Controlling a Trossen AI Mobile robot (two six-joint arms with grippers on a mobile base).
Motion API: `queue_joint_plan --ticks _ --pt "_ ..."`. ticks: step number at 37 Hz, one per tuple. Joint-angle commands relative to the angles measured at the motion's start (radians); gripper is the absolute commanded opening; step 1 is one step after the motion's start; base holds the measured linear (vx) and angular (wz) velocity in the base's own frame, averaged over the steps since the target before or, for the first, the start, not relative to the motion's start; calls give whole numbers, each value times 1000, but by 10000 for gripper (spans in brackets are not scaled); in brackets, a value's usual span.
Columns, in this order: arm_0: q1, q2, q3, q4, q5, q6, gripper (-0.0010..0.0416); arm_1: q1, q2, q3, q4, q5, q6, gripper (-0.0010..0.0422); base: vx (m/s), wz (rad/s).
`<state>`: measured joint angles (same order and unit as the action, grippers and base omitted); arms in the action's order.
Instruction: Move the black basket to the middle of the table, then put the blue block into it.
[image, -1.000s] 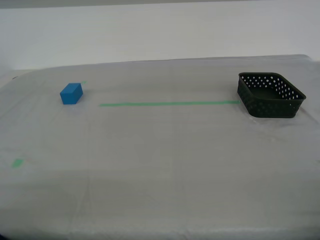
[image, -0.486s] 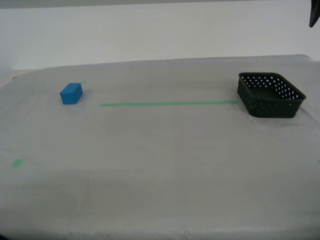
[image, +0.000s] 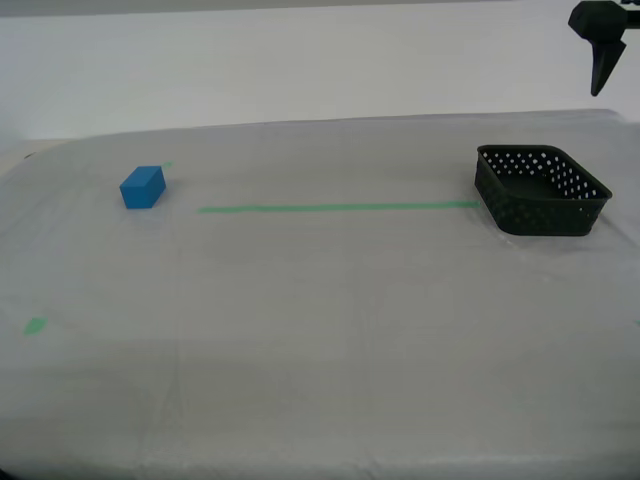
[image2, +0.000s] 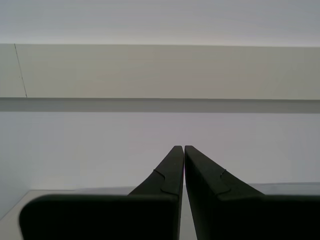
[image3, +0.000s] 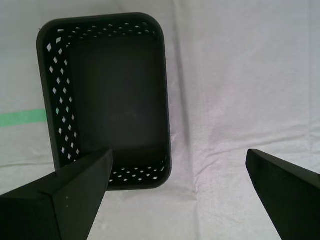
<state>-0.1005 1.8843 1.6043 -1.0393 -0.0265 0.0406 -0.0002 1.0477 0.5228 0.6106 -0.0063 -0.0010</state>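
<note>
The black basket (image: 541, 190) stands empty on the table (image: 330, 320) at the exterior view's right, at the end of the green tape line (image: 340, 208). The blue block (image: 143, 187) lies far off at that view's left. My first gripper (image: 603, 62) hangs high above the basket, at the exterior view's top right. Its wrist view looks straight down at the basket (image3: 115, 90), with the gripper (image3: 179, 152) open and holding nothing. My second gripper (image2: 180, 147) is shut on nothing and faces a pale wall; it does not show in the exterior view.
A small green mark (image: 35, 325) lies on the cloth at the exterior view's lower left. The tape's end (image3: 20, 118) shows beside the basket. A white wall runs behind the table's far edge.
My first gripper has come into the exterior view at the top right and moved lower and leftward over the basket. Basket and block have not moved.
</note>
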Motion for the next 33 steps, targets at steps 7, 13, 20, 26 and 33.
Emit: queue_joint_plan --ticks 7,13,20,26,33 --pt "0 74 1 42 -32 -11 376 0 0 0 5 -1 1 0 0 0" --pt "0 107 1 64 -33 -16 376 0 0 0 5 -1 1 0 0 0" --pt "0 123 1 96 -35 -21 375 0 0 1 5 -1 1 0 0 0" --pt "-6 123 1 107 -33 -26 375 0 0 0 5 -1 1 0 0 0" --pt "-14 123 1 115 -33 -34 376 0 0 0 5 -1 1 0 0 0"
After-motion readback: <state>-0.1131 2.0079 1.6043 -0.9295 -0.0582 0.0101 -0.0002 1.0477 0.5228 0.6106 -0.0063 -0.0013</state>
